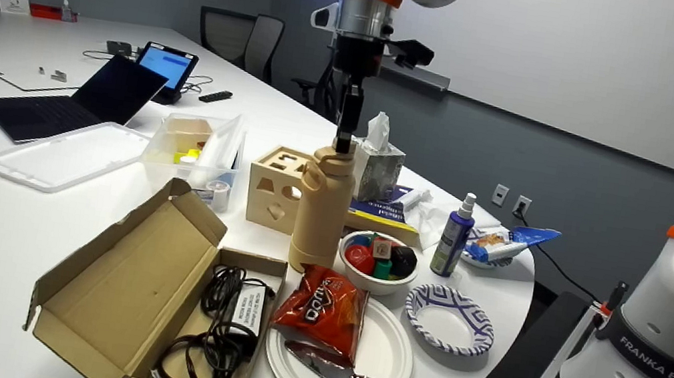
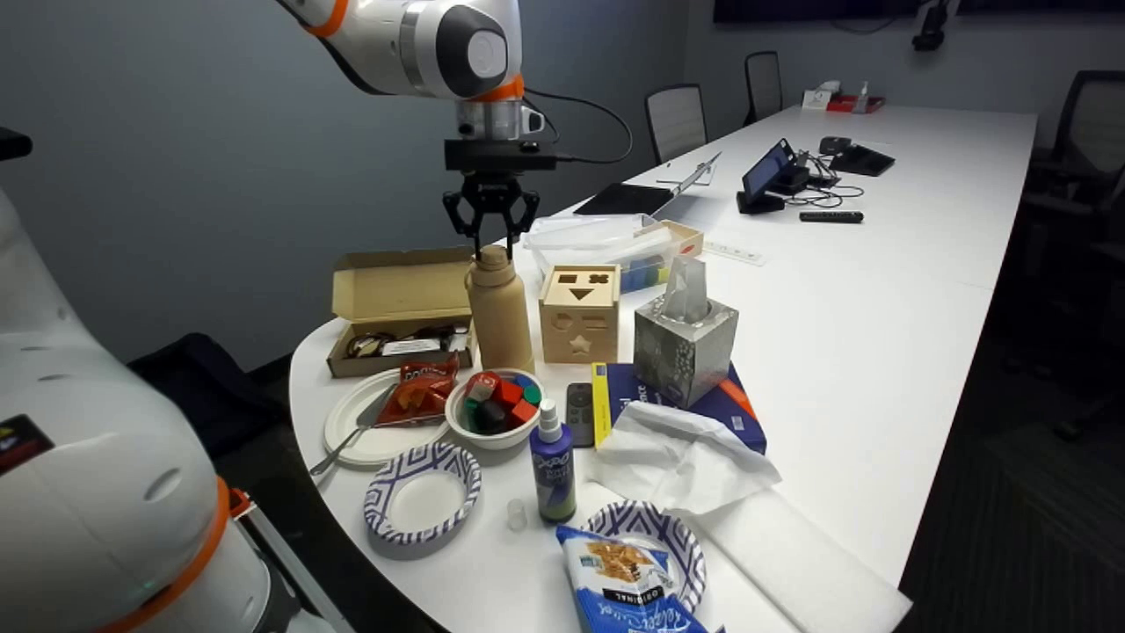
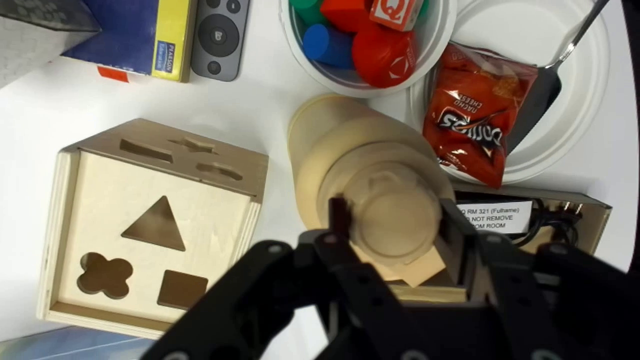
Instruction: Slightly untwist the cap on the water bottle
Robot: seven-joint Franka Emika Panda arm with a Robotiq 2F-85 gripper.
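Observation:
The tan water bottle (image 1: 321, 213) stands upright on the white table and shows in both exterior views (image 2: 502, 325). In the wrist view its body (image 3: 312, 137) is seen from above. Its round tan cap (image 3: 397, 222) sits on top, between the fingers. My gripper (image 2: 494, 253) points straight down over the bottle, with one black fingertip on each side of the cap. In the wrist view the fingers (image 3: 392, 215) lie against both sides of the cap, so the gripper looks shut on it. In an exterior view the near finger (image 1: 345, 139) hides most of the cap.
A wooden shape box (image 3: 150, 215) stands close beside the bottle. A bowl of blocks (image 1: 373, 283), a red chip bag (image 1: 325, 309) and an open cardboard box (image 1: 156, 302) surround it. A tissue box (image 2: 685, 343) and a blue spray bottle (image 2: 553, 475) stand farther off.

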